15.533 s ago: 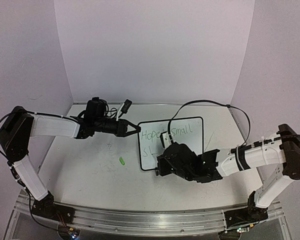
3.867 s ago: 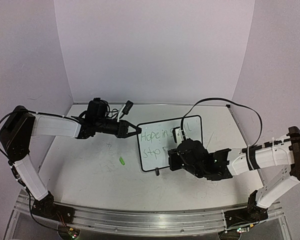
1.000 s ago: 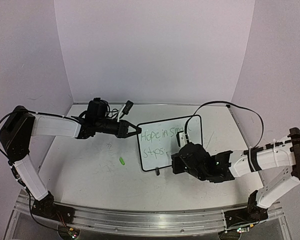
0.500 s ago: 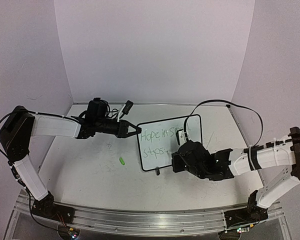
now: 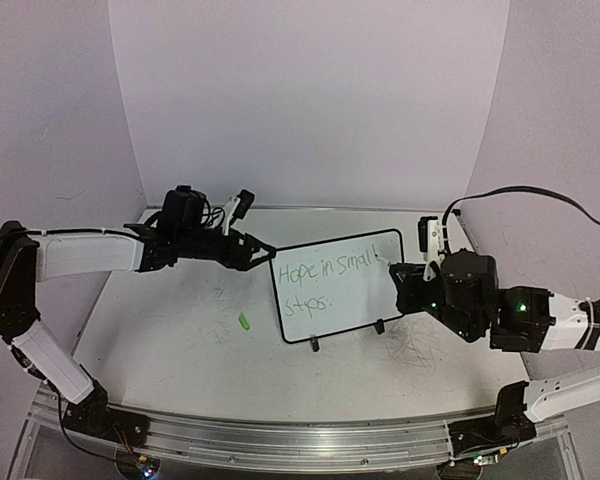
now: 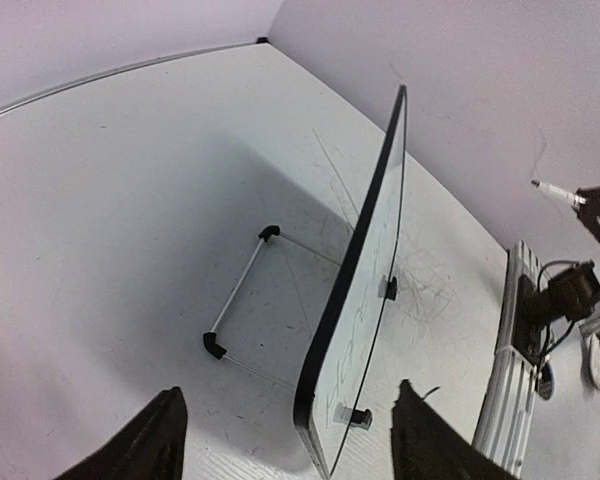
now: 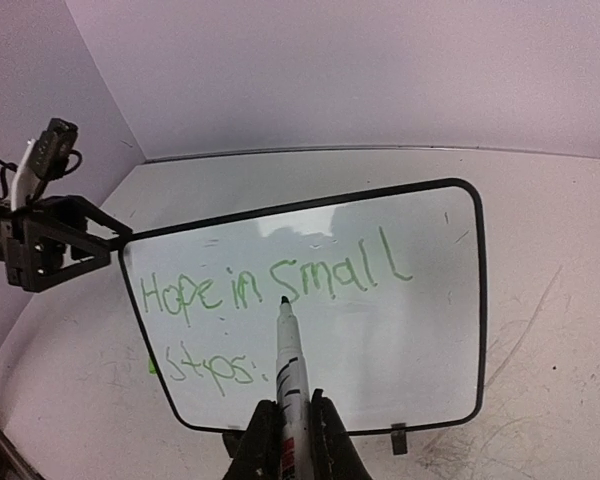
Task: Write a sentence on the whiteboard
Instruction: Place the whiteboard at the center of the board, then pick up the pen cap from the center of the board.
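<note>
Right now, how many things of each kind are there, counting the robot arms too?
Robot arms: 2 (left arm, right arm)
Whiteboard: 1
Marker: 1
Small green piece: 1
Total: 5

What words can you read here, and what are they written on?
"Hope in small": the first line of the sentence, in green on the whiteboard.
"steps", with a dot or colon after it: the second line, just below on the same board.
No writing can be read on the marker.
</note>
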You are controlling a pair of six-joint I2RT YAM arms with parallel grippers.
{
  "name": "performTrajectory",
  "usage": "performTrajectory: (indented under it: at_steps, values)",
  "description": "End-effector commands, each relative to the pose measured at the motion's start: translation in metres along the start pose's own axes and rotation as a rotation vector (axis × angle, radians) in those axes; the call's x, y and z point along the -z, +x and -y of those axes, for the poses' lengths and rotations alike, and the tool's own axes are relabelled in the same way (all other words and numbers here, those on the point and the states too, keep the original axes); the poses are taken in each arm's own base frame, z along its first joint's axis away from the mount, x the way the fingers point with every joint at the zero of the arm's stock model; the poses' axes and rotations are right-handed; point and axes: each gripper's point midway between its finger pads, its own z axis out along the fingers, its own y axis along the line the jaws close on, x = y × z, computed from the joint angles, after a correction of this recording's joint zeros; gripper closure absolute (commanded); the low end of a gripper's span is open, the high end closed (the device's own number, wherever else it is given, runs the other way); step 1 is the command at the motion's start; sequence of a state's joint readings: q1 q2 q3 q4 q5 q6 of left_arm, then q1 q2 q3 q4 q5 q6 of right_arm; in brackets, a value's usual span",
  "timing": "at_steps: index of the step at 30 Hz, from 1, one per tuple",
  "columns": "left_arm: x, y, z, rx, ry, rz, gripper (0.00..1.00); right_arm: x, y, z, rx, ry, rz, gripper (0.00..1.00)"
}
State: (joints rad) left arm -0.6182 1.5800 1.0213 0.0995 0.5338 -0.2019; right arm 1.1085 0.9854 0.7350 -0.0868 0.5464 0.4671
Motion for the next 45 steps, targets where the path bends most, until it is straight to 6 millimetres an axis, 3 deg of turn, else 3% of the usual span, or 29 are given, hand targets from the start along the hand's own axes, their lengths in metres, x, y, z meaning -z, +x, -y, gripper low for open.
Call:
performTrajectory:
  at_steps: [1,3,5,7,9,12,16,19,25,30,35,45]
  values:
    - [0.053,-0.066,0.006,-0.07,-0.182,0.157,0.2,0.003,-0.042,0.009,0.081,0.077,0.076,1.0]
    - [0.077,-0.068,0.002,0.005,-0.269,0.194,0.16,0.0,-0.051,0.012,0.087,0.071,0.08,1.0]
    - [0.099,-0.057,-0.014,0.128,-0.39,0.215,0.16,-0.003,-0.054,0.01,0.09,0.054,0.079,1.0]
    - [0.115,-0.036,-0.029,0.265,-0.482,0.213,0.16,-0.006,-0.049,0.009,0.095,0.039,0.069,1.0]
    - [0.116,-0.01,-0.034,0.382,-0.501,0.17,0.19,-0.008,-0.043,0.007,0.093,0.014,0.06,1.0]
    - [0.106,0.028,-0.034,0.522,-0.478,0.055,0.26,-0.011,-0.034,0.003,0.098,-0.018,0.044,1.0]
    - [0.081,0.06,-0.033,0.652,-0.428,-0.078,0.36,-0.012,-0.026,0.0,0.103,-0.047,0.032,1.0]
    - [0.063,0.087,-0.047,0.719,-0.477,-0.2,0.4,-0.011,-0.023,-0.001,0.102,-0.065,0.028,1.0]
    - [0.03,0.123,-0.071,0.885,-0.594,-0.431,0.44,-0.006,-0.014,0.002,0.082,-0.088,0.022,1.0]
    - [0.009,0.142,-0.086,0.972,-0.695,-0.493,0.48,-0.003,-0.01,0.006,0.055,-0.095,0.034,1.0]
    - [0.006,0.17,-0.094,1.065,-0.815,-0.542,0.55,-0.001,-0.003,0.012,0.054,-0.087,0.036,1.0]
    - [0.005,0.205,-0.092,1.146,-1.082,-0.625,0.58,-0.006,0.011,0.006,0.05,-0.137,0.022,1.0]
